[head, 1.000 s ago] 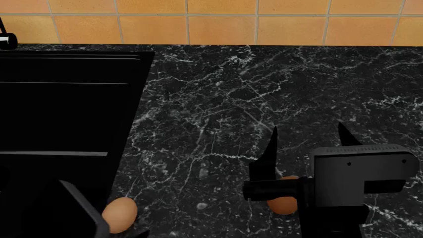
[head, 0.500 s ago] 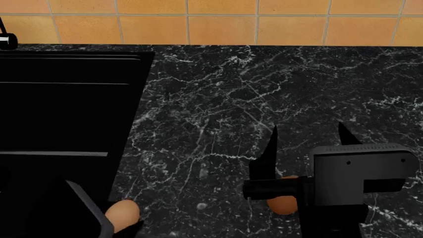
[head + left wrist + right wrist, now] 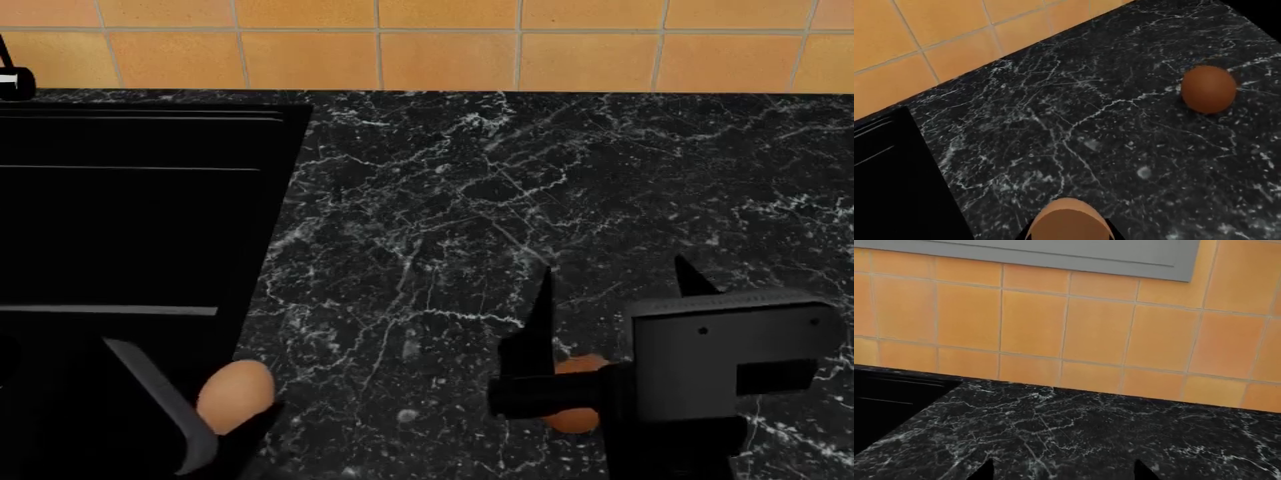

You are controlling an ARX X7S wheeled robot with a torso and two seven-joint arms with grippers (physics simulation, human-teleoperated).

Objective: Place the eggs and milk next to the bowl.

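Left gripper (image 3: 220, 435): dark fingers pinched on the pale tan egg (image 3: 235, 396), at 7 o'clock in the head view; the wrist camera shows that egg (image 3: 1069, 220) seated between the pads. Right gripper (image 3: 611, 300): two pointed black fingers spread apart, hovering at 5 o'clock over the darker egg (image 3: 577, 418). Count: two eggs, both smooth ovals, the reddish-brown one (image 3: 1208, 89) lying bare on the counter. Counter (image 3: 441, 200) is glossy black marble with white veins. Black sink (image 3: 120, 220) at 9 o'clock. Orange square-tile backsplash (image 3: 1054, 325) at 12 o'clock.
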